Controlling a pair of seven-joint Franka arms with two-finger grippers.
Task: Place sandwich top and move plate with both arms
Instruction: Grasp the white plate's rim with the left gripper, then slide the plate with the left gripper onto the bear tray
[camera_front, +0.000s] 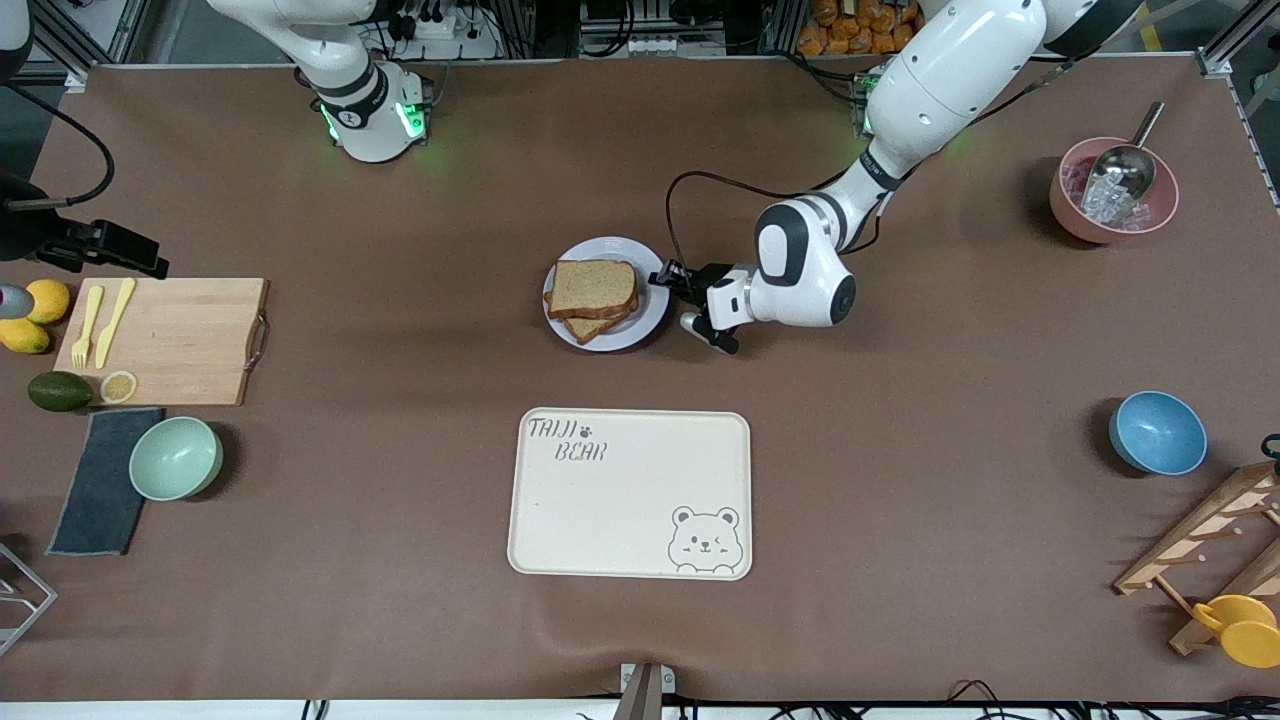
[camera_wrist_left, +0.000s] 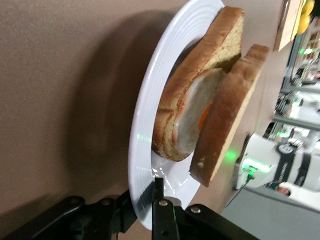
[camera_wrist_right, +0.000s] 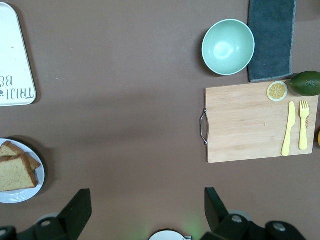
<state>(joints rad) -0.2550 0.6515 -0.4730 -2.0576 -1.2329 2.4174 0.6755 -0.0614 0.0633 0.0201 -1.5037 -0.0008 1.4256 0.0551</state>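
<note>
Brown matting covers the whole table (camera_front: 900, 520). Sandwich top (camera_front: 592, 287) lies on the lower toast slice (camera_front: 597, 324), skewed so the lower slice's corner shows on the side nearer the front camera; in the left wrist view a fried egg (camera_wrist_left: 192, 112) is visible between the two slices. Both sit on the plate (camera_front: 648, 305), which rests on the table at centre, farther from the front camera than the cream tray (camera_front: 630, 494).

Legible writing: tray reads "TAIJI BEAR" with a paw mark, plus a winking bear drawing at one corner. No other text readable.

Left gripper (camera_front: 668, 282): at the plate's edge on the side toward the left arm's end of the table, jaws closed on the plate rim; left wrist view shows one finger (camera_wrist_left: 159, 192) over the rim's top face. Left arm reaches down from its base, forearm sloping low, wrist turned sideways toward the plate, black cable looping above it.

Right gripper (camera_wrist_right: 145, 210): fingers spread wide, holding nothing, high over bare matting between plate and cutting board (camera_front: 165, 340). Right arm waits near its base.

Outward: board carries yellow knife and fork (camera_front: 100, 322) and a lemon slice (camera_front: 118, 386); avocado (camera_front: 59, 391), mint bowl (camera_front: 176, 457) and dark cloth (camera_front: 100, 480) are nearby.
</note>
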